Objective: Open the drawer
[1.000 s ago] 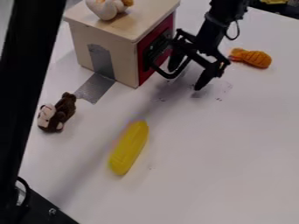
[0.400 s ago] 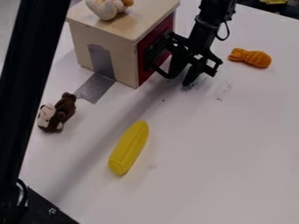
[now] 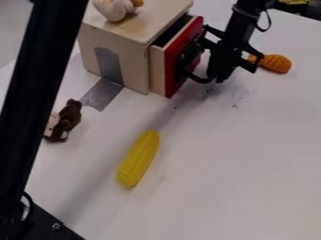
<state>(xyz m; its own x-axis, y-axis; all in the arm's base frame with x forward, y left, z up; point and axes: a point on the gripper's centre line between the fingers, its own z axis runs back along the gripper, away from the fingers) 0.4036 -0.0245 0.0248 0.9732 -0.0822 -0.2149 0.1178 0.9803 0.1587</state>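
We see the drawer [image 3: 171,70] partly out of its wooden box [image 3: 134,65] — a dark gap shows along its top
At its black handle [image 3: 199,79] we have the gripper [image 3: 217,78], though we cannot tell whether it is apart, together or clamped on; if its hold is loose, a slanted pull could slip off, and if the drawer binds, the box may drag or jerk, upsetting the white toy [image 3: 113,9] on top — we would also mind the orange toy [image 3: 276,63] just beyond the gripper
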